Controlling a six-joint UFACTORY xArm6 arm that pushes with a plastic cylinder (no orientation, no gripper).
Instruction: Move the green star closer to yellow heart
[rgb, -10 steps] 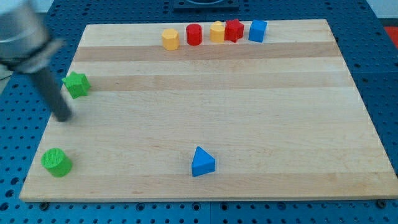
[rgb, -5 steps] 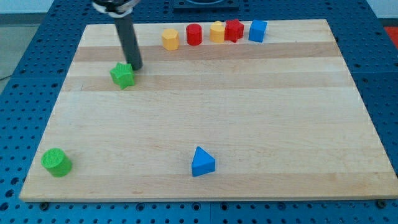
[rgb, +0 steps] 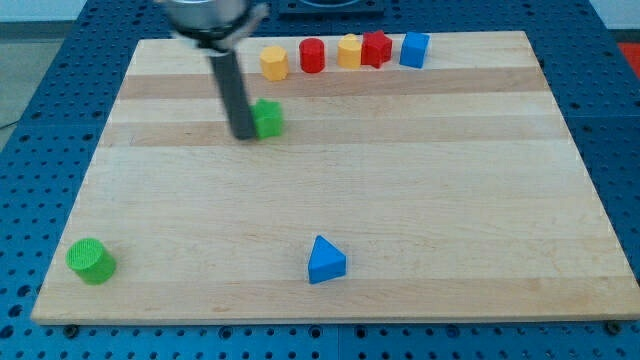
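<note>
The green star (rgb: 268, 118) lies on the wooden board (rgb: 400, 200) in its upper left-centre part. My tip (rgb: 243, 133) touches the star's left side. The rod rises from there toward the view's top. Two yellow blocks sit in the row at the view's top: one (rgb: 273, 62) above the star and one (rgb: 349, 50) further right, partly behind a red block. I cannot tell which is the heart. The star is a short way below the left yellow block.
The top row also holds a red cylinder (rgb: 312, 55), a red block (rgb: 376, 48) and a blue block (rgb: 414, 48). A green cylinder (rgb: 91, 261) sits at the bottom left. A blue triangle (rgb: 325, 260) sits at bottom centre.
The green star has slid right across the board, from the left edge to below the left yellow block. My tip moved right with it and now stands at its left side.
</note>
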